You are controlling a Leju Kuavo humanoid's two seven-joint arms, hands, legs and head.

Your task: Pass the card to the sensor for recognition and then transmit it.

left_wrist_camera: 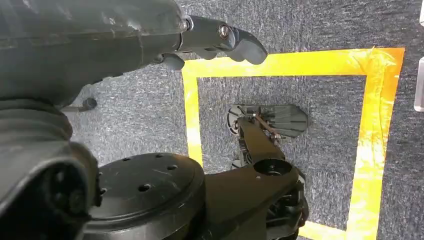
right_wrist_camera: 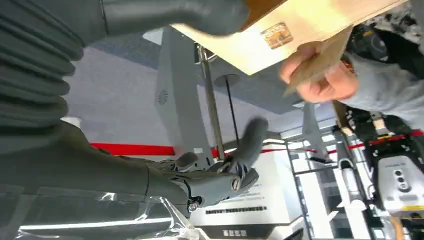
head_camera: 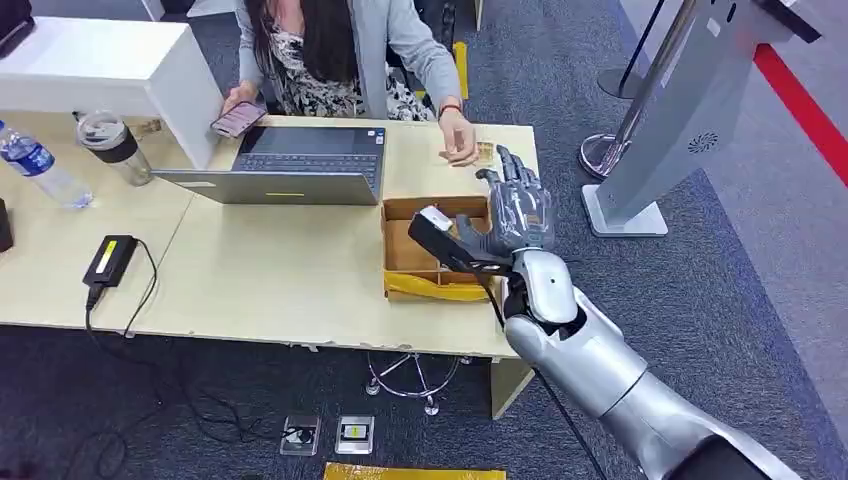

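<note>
I see one light wooden desk [head_camera: 270,280] in the head view, and one person [head_camera: 350,50] in a grey jacket sits behind it. One grey kiosk stand [head_camera: 680,120] stands on the carpet to the right of the desk. On the desk I count one open laptop [head_camera: 290,165], one brown cardboard box [head_camera: 430,250] with yellow tape on its front edge, two bottles (one clear water bottle [head_camera: 40,165] and one tumbler [head_camera: 115,145] with a dark lid), and one black power adapter [head_camera: 108,260] with its cable.

My right hand [head_camera: 515,210] is raised over the box and the right end of the desk, fingers spread and pointing up, holding nothing. One black sensor block [head_camera: 445,240] is fixed near the wrist, just over the box.

The person holds one phone [head_camera: 238,118] in one hand, and the other hand [head_camera: 458,140] is just above the desk beside one small card [head_camera: 484,152], which lies flat near the far right corner. In the right wrist view this hand [right_wrist_camera: 320,80] is close to the card [right_wrist_camera: 276,35] with a brownish flat piece between its fingers.

My left hand [left_wrist_camera: 150,30] hangs over the grey carpet, above one yellow tape square [left_wrist_camera: 372,130]; I cannot tell if its fingers are spread or closed.
</note>
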